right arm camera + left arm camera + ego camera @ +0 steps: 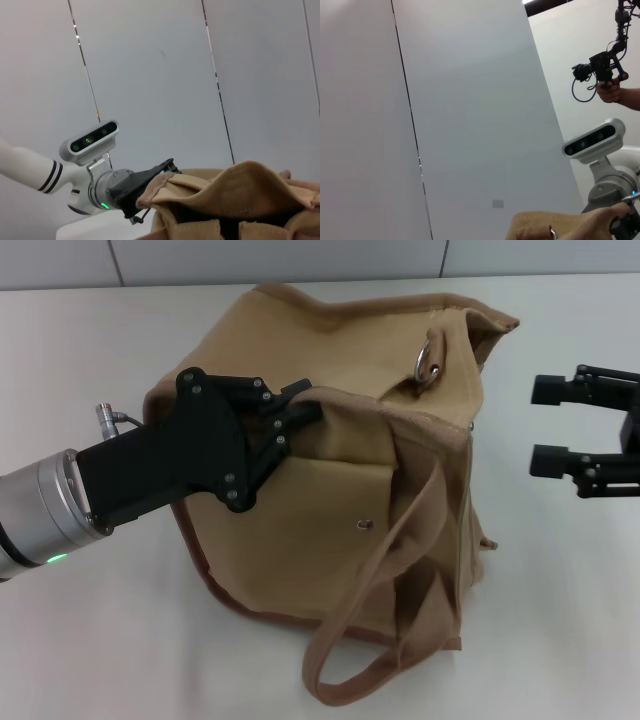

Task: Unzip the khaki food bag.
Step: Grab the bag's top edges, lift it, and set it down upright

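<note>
The khaki food bag lies slumped in the middle of the white table, its top facing the right side and a webbing handle looping toward the front. My left gripper reaches in from the left and is shut on the fabric of the bag's upper edge. In the right wrist view the same gripper pinches the bag's raised rim. A metal ring shows near the bag's top. The zipper pull is not visible. My right gripper hovers open just right of the bag, not touching it.
The white table extends around the bag, with a grey wall behind. The left wrist view shows wall panels, a strip of bag fabric, the right arm's wrist camera, and a person's hand holding a device.
</note>
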`<state>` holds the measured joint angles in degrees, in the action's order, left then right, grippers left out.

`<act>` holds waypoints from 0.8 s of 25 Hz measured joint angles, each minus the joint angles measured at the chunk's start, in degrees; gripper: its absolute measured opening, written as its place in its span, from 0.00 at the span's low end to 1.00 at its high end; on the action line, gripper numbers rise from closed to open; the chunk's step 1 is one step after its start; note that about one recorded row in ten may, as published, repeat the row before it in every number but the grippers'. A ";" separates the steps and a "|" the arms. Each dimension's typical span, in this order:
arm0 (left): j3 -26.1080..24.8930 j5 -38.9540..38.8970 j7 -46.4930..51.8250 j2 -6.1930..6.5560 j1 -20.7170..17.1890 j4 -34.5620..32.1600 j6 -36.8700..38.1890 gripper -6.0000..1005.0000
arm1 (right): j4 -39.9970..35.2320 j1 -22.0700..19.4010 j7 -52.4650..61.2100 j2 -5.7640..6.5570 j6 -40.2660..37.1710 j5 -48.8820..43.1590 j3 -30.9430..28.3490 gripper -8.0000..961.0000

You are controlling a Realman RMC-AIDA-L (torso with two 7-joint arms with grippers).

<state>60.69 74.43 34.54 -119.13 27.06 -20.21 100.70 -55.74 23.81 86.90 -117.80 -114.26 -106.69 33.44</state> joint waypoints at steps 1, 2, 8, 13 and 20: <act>0.02 0.00 0.00 -0.03 0.07 0.00 0.00 0.05 | 1.26 0.40 -0.75 0.14 0.44 -0.08 0.09 0.76; 0.02 0.00 0.00 -0.03 0.07 0.00 0.00 0.05 | 2.44 0.91 -1.65 0.18 0.83 -0.23 0.18 0.76; -0.11 0.00 0.00 -0.04 0.37 0.00 0.00 0.05 | 5.97 3.24 -4.42 -0.09 3.25 -4.08 0.49 0.75; -0.15 0.00 0.01 -0.05 0.55 0.00 0.00 0.05 | 9.00 5.08 -5.57 -0.28 5.57 -6.35 2.55 0.75; 0.19 0.00 0.02 -0.05 0.63 0.04 0.06 0.05 | 9.50 5.84 -6.24 -0.64 6.44 -6.43 3.23 0.70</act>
<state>60.88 74.44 34.56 -119.18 27.69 -20.17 100.76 -46.24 29.65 80.65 -118.45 -107.82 -113.13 36.67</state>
